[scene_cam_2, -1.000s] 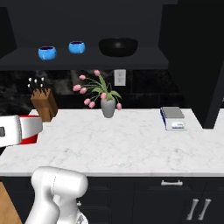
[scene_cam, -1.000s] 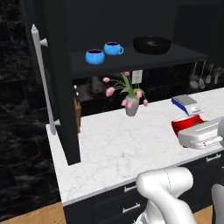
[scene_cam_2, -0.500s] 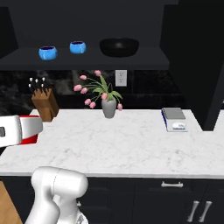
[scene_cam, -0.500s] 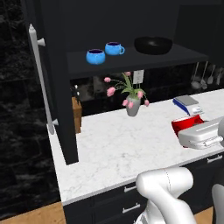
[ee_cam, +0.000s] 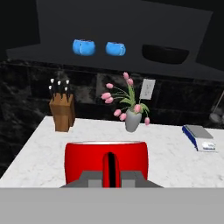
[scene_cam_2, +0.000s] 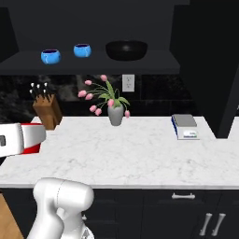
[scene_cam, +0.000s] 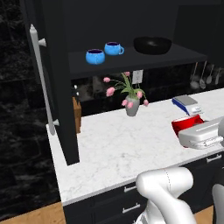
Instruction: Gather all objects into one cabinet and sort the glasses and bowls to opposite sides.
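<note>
My gripper (ee_cam: 112, 177) is shut on the handle of the red mug (ee_cam: 106, 159), held over the counter in front of the open cabinet. From the left base view the mug (scene_cam: 183, 124) hangs at the right with the gripper (scene_cam: 192, 131) in front of it; the right base view has the red mug (scene_cam_2: 33, 138) at the left edge. On the cabinet shelf (scene_cam: 131, 61) stand a round blue cup (scene_cam: 95, 56), a blue handled mug (scene_cam: 113, 48) and a wide black bowl (scene_cam: 152, 44), left to right. The cabinet door (scene_cam: 57, 87) stands open at the left.
A grey vase of pink tulips (scene_cam: 131, 105) stands at the back of the white marble counter (scene_cam: 113, 148). A wooden knife block (scene_cam_2: 46, 109) is at the back left and a small scale (scene_cam_2: 186, 126) at the right. Utensils (scene_cam: 199, 76) hang on the wall at the far right.
</note>
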